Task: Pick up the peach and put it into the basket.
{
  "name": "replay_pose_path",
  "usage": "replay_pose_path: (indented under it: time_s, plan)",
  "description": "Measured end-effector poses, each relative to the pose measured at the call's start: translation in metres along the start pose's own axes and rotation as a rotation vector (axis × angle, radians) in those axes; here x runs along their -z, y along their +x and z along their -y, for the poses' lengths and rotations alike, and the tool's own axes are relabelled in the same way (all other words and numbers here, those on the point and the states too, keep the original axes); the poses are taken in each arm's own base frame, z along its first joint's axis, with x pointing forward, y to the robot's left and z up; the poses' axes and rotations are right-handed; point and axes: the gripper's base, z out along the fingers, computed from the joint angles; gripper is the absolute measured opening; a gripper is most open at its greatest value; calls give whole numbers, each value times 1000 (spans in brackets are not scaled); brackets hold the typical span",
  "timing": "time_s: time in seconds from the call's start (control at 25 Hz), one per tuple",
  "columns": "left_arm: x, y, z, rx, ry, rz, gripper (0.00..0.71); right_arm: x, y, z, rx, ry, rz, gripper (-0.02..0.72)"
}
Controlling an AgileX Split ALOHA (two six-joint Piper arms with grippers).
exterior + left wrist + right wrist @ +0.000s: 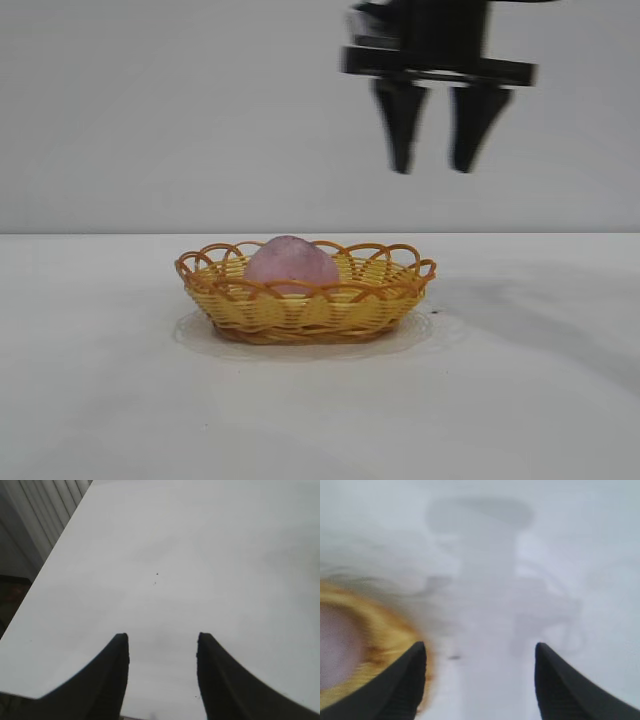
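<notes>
On your far left the left gripper (161, 652) is parked: its own wrist camera shows two dark curved fingers (112, 680) standing partly apart with nothing between them, over a bare stretch of the white matte table (200, 555). In that view one table edge runs along a pale ribbed wall panel (35, 525). This arm does not appear in the exterior view.

Moving toward the middle, you will find the shallow oval wicker basket (300, 312), yellow weave with an orange-brown looped rim, sitting on the white table in front of the plain grey wall (150, 110). The dull pink, rounded, matte peach (291, 264) lies inside it, a little left of the basket's centre, with its dome rising above the rim. Nothing touches the peach.

Further right, and well above the table, hangs the right gripper (436, 162). Its black fingers (400, 130) point straight down and stand apart, a moderate gap between them, empty. It sits up and to the right of the basket, clear of the rim. From its wrist camera you see the blurred basket and the pink fruit off to one side of the fingers, outside the gap, and the arm's soft shadow (485, 570) lying on the table below.
</notes>
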Motion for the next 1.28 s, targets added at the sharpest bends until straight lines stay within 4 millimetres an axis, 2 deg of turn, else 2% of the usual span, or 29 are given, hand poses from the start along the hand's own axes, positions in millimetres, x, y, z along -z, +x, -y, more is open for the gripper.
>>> replay_pose_path:
  time_s: [0.12,0.2,0.36,0.48,0.6,0.72,0.84,1.04,1.28]
  plan:
    - [0,0,0,0,0,0,312,-6,-1,30,-66,12,-6,405]
    - [0,0,0,-2,0,0,312,-9,0,43,-92,17,-14,405]
    - [0,0,0,-2,0,0,312,-7,1,54,-111,23,-10,405]
    - [0,0,0,-2,0,0,312,9,2,55,-111,25,21,405]
    - [0,0,0,-2,0,0,312,39,11,53,-109,27,87,405]
    - [0,0,0,-2,0,0,312,77,40,48,-105,33,206,405]
    - [0,0,0,-2,0,0,312,96,86,43,-103,37,295,405]
    - [0,0,0,6,-14,0,312,93,162,37,-101,42,300,405]
    - [0,0,0,7,-15,0,312,88,224,31,-103,38,207,405]
